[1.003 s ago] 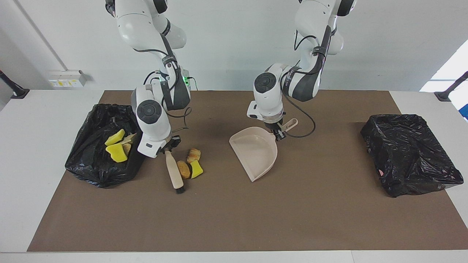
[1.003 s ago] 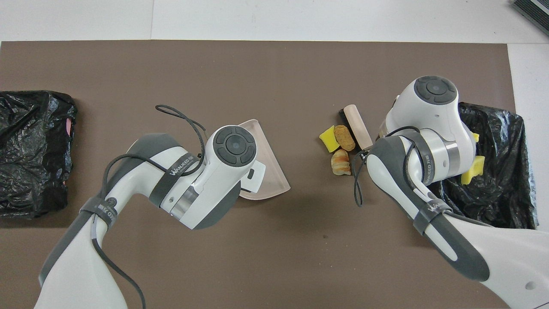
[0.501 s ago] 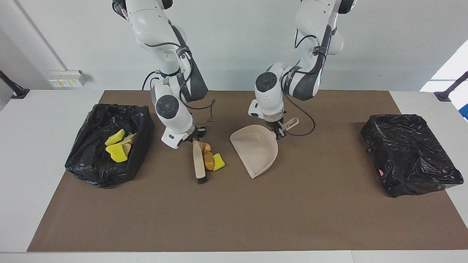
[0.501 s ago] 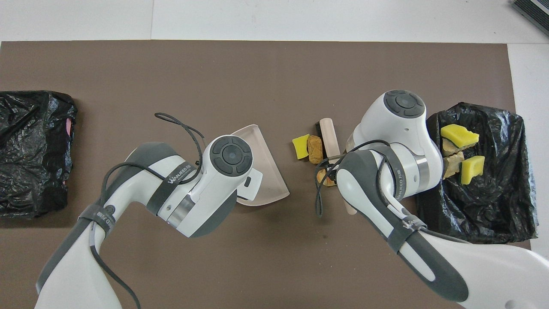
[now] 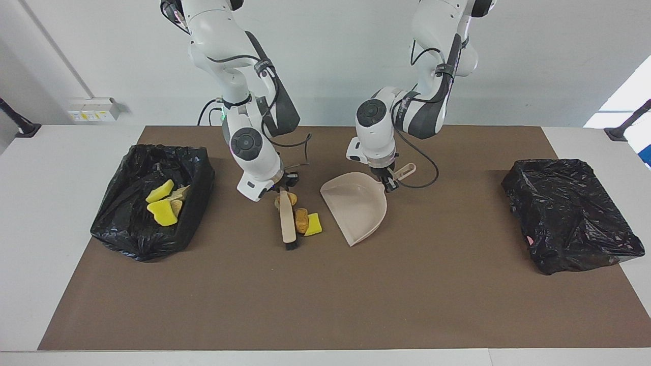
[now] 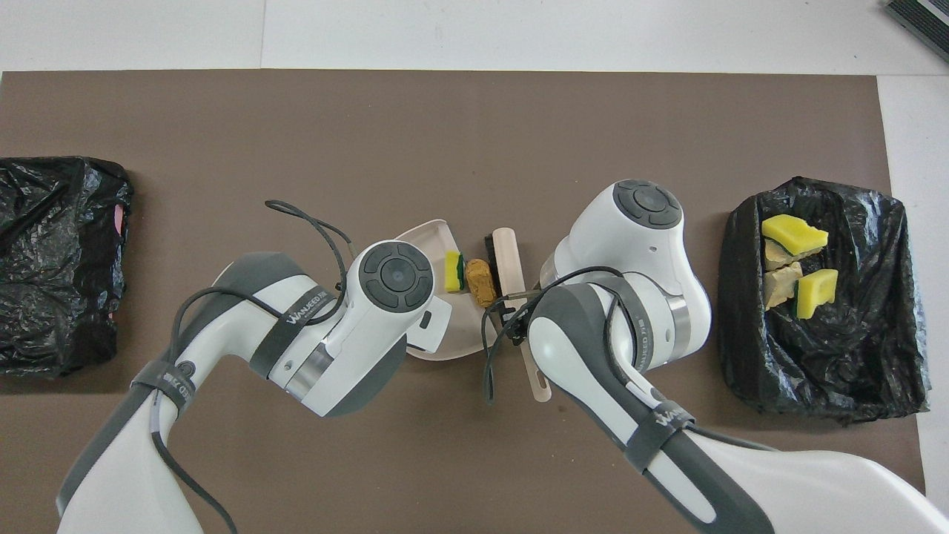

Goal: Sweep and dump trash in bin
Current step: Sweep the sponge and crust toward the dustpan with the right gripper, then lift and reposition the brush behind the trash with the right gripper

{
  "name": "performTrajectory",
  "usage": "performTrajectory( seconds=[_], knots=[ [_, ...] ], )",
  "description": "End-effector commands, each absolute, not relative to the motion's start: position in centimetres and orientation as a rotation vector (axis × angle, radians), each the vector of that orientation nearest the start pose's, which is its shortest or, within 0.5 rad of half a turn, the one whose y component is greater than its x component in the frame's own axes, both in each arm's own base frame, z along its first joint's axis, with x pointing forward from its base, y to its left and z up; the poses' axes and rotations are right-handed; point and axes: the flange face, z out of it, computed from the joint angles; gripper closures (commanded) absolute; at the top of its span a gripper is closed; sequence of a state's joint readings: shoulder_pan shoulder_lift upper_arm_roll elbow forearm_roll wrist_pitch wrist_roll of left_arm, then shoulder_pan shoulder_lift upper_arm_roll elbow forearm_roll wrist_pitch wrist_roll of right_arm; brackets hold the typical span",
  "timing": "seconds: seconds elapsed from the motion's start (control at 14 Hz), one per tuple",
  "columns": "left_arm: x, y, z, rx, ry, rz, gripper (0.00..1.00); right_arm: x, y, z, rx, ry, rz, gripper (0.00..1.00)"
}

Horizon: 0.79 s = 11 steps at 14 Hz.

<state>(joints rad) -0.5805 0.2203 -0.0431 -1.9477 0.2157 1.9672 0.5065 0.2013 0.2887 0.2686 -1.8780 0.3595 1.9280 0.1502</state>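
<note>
Mid-frame, right gripper clamps brush, sweeping trash at the lip of dustpan gripped by left gripper; next needs a last push in.

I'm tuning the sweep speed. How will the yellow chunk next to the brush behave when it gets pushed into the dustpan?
The yellow chunk looks spongy with flat faces, so it will probably slide or tumble, not roll. It is small beside the brush, so likely light and apt to bounce off the dustpan lip if hit fast.
</note>
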Motion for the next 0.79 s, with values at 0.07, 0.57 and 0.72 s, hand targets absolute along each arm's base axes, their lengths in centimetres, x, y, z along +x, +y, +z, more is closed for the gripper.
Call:
performTrajectory(
  seconds=[0.07,0.57,0.72],
  knots=[
    [46.9,-32.1,35.5,-2.359,1.723,0.272,1.00,51.8,29.1,37.4,-2.672,-0.188,0.459,1.00],
    [47.1,-31.8,35.4,-2.281,1.838,0.294,1.00,51.2,20.6,42.3,-2.953,-0.075,0.525,1.00],
    [46.9,-31.9,35.4,-2.276,1.842,0.296,1.00,50.0,19.8,41.6,-3.050,0.102,0.540,1.00]
  ],
)
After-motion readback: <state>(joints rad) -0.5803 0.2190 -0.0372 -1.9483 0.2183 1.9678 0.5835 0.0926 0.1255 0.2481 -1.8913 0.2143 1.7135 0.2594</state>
